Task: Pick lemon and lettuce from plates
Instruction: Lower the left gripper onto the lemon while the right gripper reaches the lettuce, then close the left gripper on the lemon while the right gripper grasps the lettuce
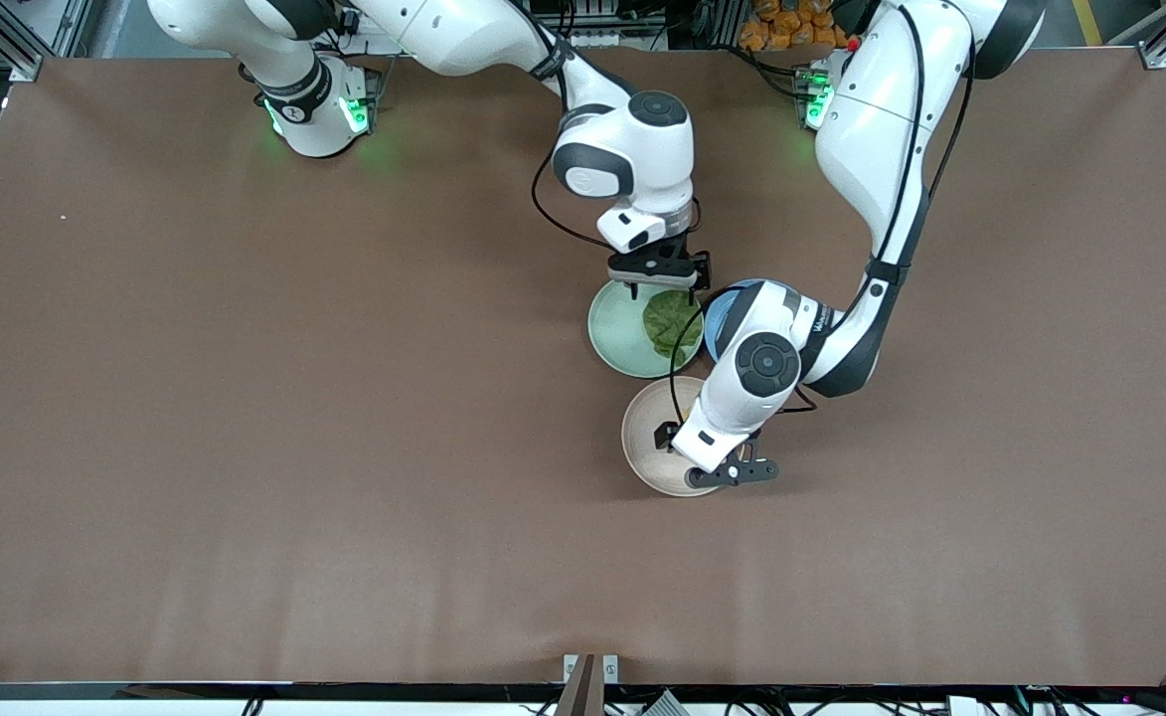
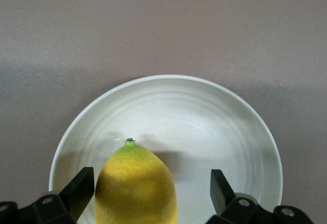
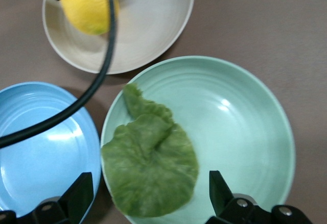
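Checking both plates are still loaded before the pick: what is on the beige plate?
The lemon lies on the beige plate, between the open left gripper's fingers. The lemon's underside is hidden.

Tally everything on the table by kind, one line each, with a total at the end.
Plates: 3, the mint green plate, the beige plate, the blue plate
Lemons: 1, the lemon on the beige plate
Lettuce leaves: 1, the lettuce on the mint green plate
Total: 5
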Robot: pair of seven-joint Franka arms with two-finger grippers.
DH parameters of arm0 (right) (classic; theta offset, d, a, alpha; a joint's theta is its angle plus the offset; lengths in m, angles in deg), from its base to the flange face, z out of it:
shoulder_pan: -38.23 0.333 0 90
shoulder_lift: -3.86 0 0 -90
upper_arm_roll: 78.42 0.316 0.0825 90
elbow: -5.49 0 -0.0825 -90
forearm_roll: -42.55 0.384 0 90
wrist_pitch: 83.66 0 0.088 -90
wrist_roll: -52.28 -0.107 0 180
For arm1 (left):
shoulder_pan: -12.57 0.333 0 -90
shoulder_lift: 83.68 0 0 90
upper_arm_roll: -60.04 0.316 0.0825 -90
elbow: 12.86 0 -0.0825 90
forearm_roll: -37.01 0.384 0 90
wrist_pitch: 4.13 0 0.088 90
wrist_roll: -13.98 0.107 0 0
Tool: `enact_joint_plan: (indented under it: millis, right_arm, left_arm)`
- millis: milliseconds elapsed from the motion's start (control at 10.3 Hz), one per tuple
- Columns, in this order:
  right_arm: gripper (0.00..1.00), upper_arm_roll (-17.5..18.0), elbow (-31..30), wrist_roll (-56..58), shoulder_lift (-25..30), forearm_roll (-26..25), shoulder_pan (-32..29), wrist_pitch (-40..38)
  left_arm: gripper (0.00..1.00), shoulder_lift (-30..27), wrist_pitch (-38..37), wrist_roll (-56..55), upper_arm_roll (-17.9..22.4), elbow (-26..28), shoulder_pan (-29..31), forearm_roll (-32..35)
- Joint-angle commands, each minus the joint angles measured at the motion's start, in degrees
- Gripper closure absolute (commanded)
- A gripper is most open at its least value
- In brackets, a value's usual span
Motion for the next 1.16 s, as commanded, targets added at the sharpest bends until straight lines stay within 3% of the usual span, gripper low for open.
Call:
enact_joint_plan:
  millis: [0,194,387,774,871,1065]
  right_arm:
    - [0.0,-2.38,9.28,-6.66,-8.71,-6.73,2.96,-0.17]
    - [0.13,-2.47,9.48,-6.16,-9.27,-8.6,2.61,-0.26]
    - [0.33,-3.35,9.31,-5.36,-9.27,-8.86,2.61,-0.26]
    - [0.95,-3.35,8.87,-5.36,-9.36,-11.75,2.61,-0.52]
    - [1.0,-3.35,8.61,-5.19,-9.36,-12.29,2.52,-0.7]
    - [1.0,-3.35,8.6,-3.53,-8.92,-13.43,2.26,-1.14]
  left_arm:
    - [0.0,0.64,0.34,-1.07,0.74,-1.04,-0.72,-0.59]
    - [0.0,0.56,0.34,-0.98,0.74,-0.95,-0.72,-0.5]
    - [0.0,0.55,0.16,-0.98,0.74,-0.51,-0.72,-0.5]
    - [0.0,0.55,-0.45,-1.33,0.65,0.8,-1.07,-0.5]
    - [0.0,0.47,-1.24,-1.33,0.74,0.81,-1.25,-0.5]
    - [0.0,0.12,-3.0,-1.42,0.74,0.81,-1.25,-0.5]
